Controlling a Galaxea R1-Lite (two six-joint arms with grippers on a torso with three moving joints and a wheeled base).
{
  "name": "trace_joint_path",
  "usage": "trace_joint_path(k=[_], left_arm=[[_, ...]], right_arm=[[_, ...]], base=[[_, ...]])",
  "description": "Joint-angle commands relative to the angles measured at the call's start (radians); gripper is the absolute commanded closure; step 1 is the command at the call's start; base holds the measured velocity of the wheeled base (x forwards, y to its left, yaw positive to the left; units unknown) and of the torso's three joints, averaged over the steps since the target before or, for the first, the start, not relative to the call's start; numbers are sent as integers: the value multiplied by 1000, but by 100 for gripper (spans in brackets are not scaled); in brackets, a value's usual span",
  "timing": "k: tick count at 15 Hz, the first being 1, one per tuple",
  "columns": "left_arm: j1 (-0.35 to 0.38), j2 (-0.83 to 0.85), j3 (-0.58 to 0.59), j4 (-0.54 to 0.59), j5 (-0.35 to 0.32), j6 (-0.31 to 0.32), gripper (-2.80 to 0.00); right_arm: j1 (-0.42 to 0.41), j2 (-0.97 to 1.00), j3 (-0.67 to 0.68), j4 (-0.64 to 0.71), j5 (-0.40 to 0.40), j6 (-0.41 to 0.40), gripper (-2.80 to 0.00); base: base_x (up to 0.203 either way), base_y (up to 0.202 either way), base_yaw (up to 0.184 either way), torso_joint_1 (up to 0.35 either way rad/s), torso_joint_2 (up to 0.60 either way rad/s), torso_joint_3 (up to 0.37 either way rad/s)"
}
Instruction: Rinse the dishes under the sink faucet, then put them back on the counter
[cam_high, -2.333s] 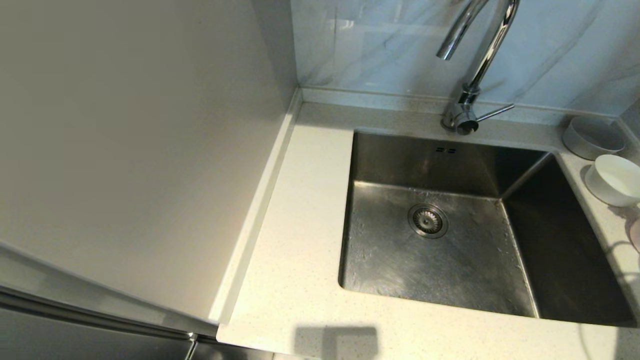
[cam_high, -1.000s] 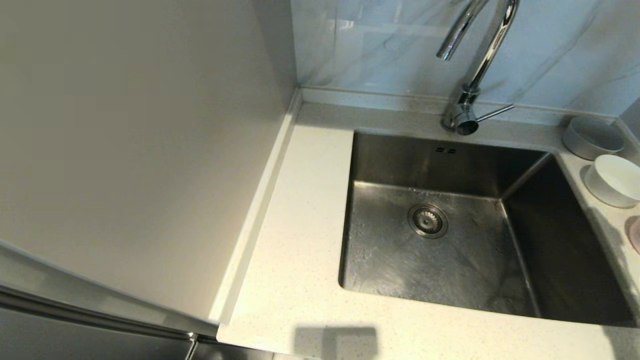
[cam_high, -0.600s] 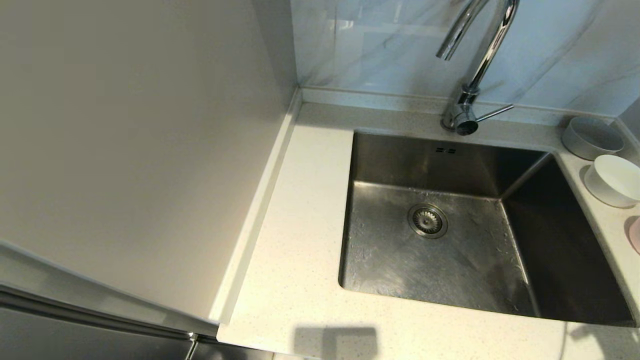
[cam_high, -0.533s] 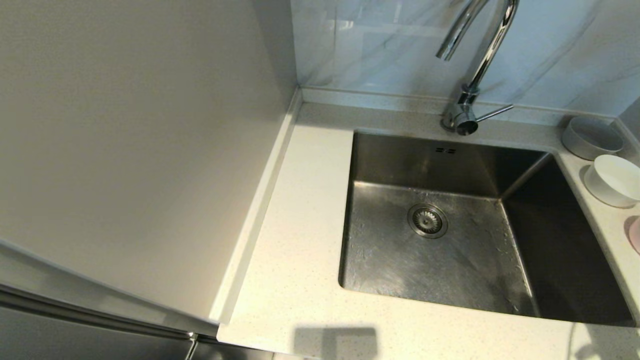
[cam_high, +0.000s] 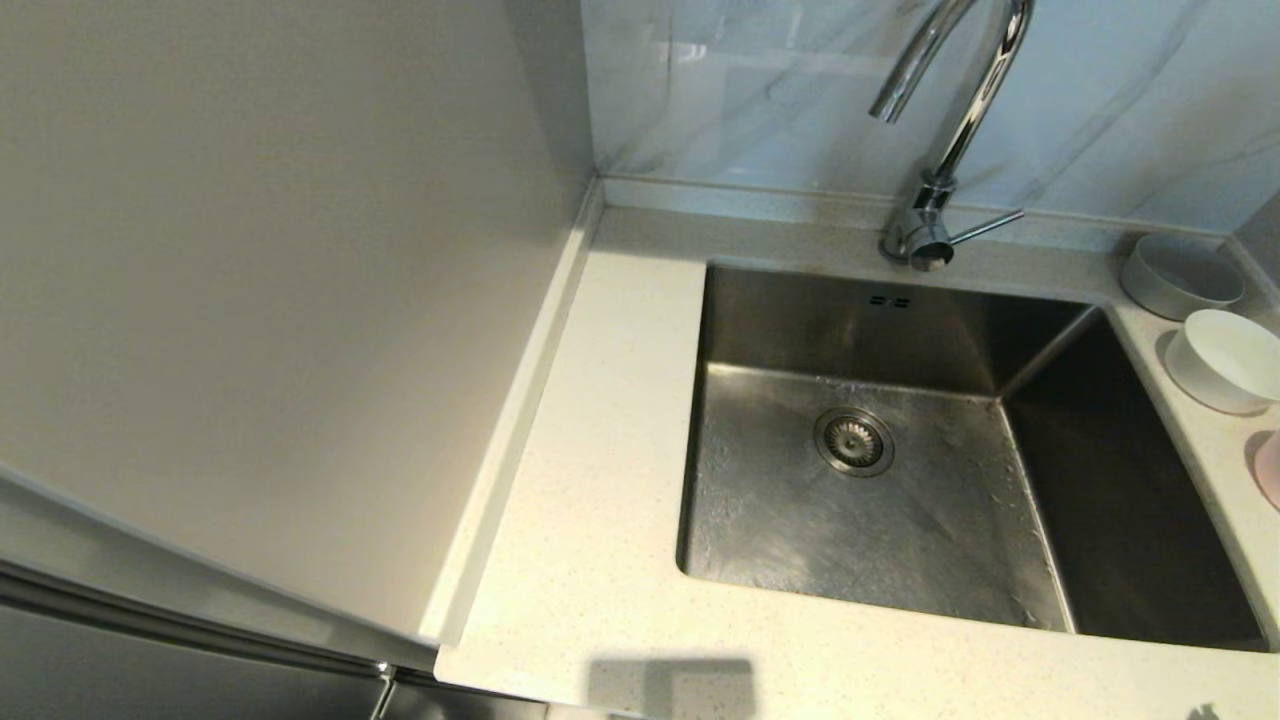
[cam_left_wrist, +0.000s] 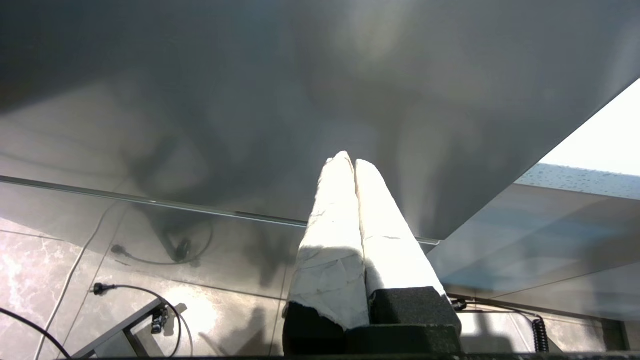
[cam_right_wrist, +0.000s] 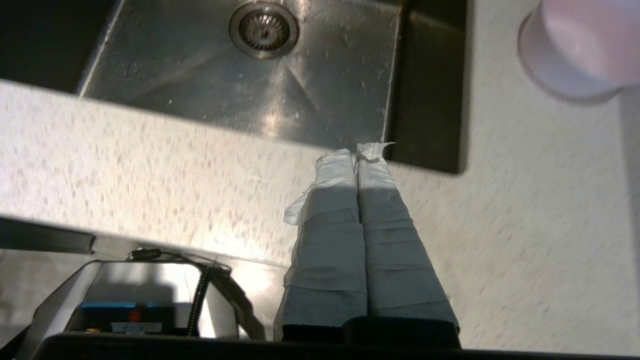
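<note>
In the head view the sink (cam_high: 880, 450) fills the centre and right of the frame, with its drain strainer (cam_high: 853, 441) near the middle of the basin floor. The faucet (cam_high: 945, 120) rises at the top centre, its arch cut off by the upper edge. The counter (cam_high: 600, 480) surrounds the basin. Three bowls stand in a row along the right edge: the grey-white bowl (cam_high: 1182, 276) farthest up, the white bowl (cam_high: 1222, 360) just below it, and the pink bowl (cam_high: 1270, 468) lowest, mostly cut off. A large flat panel (cam_high: 260, 300) covers the left half, hiding whatever lies behind it.

Neither arm appears in the head view. The right gripper (cam_right_wrist: 356, 150) hovers over the counter by the sink's near corner, its wrapped fingers pressed together and holding nothing. The left gripper (cam_left_wrist: 348, 159) also has its fingers pressed together, empty, before a shiny grey surface (cam_left_wrist: 250, 100), with cables (cam_left_wrist: 150, 250) on the floor.
</note>
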Motion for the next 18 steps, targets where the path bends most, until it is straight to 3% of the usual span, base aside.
trace_joint_path(k=[1, 5, 8, 18], left_arm=[[0, -3, 0, 0, 0, -1, 0], [0, -3, 0, 0, 0, -1, 0], [0, -3, 0, 0, 0, -1, 0], [0, -3, 0, 0, 0, -1, 0]], right_arm=[[2, -151, 89, 0, -1, 15, 0], [-16, -273, 143, 4, 18, 20, 0], [-17, -303, 195, -29, 125, 20, 0], [-17, -303, 202, -50, 123, 38, 0]], base=[[0, 0, 0, 0, 0, 0], [0, 0, 0, 0, 0, 0], [0, 0, 0, 0, 0, 0], [0, 0, 0, 0, 0, 0]])
